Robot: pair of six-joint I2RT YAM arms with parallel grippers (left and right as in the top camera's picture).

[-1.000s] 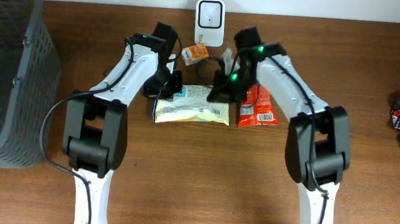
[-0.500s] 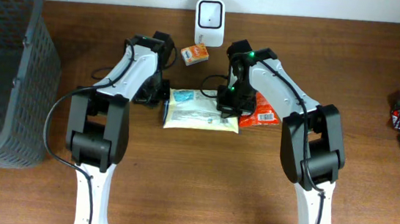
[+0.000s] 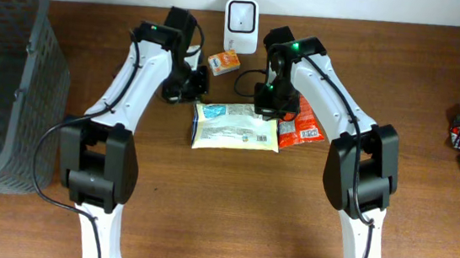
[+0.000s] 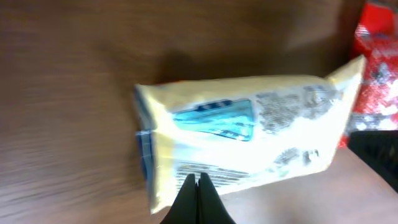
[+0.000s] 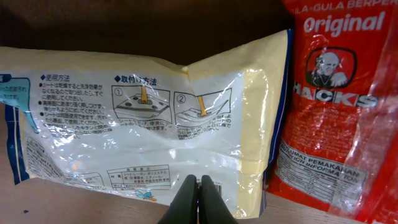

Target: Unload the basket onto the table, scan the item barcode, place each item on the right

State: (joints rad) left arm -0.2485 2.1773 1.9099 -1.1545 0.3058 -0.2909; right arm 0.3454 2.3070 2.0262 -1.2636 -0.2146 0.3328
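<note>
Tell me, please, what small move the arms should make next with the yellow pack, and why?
Probably open the right gripper and take the yellow pack by its edge. Both it and the left gripper are shut over the pack, holding nothing. The pack lies flat on the table, printed back up, apart from the white scanner, so it needs gripping before it can be shown.

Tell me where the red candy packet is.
In the overhead view, the red candy packet lies right of centre, against the right end of the yellow pack.

We see the worktop [image 3: 230,214] bearing a cream packet [image 3: 236,127] beside a red packet [image 3: 304,128], an orange box [image 3: 224,61], scanner [image 3: 242,16] and basket [image 3: 49,78].
</note>
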